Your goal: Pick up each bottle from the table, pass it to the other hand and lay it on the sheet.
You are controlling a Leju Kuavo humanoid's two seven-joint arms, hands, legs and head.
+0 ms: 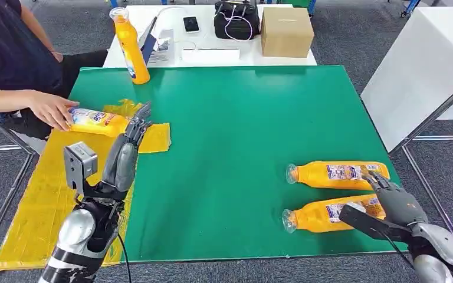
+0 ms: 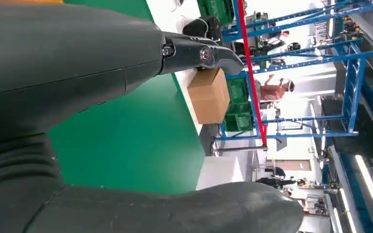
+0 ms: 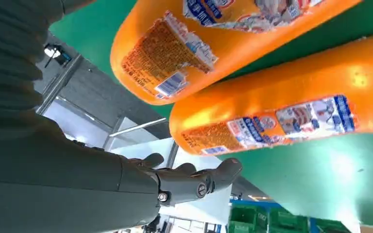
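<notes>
You are hovering your empty, spread right hand (image 1: 396, 197) over the near bottle (image 1: 324, 213), lying lengthwise nine-to-three, cap toward nine o'clock.

This is a robotics lab or workshop hall, not a home: grey carpet tiles (image 1: 342, 41) run under a desk (image 1: 259, 118) topped with a green mat, and a white bench (image 1: 212, 56) past its far edge carries a cardboard box (image 1: 286, 31), a black bag (image 1: 236, 20) and a phone (image 1: 191, 23). Further back stand blue steel racks (image 2: 349, 82) stacked with green crates (image 2: 238, 104) under strip lights (image 2: 364, 172). People (image 2: 274, 90) move among the racks, and another person (image 1: 12, 65) sits by the desk's left edge.
</notes>
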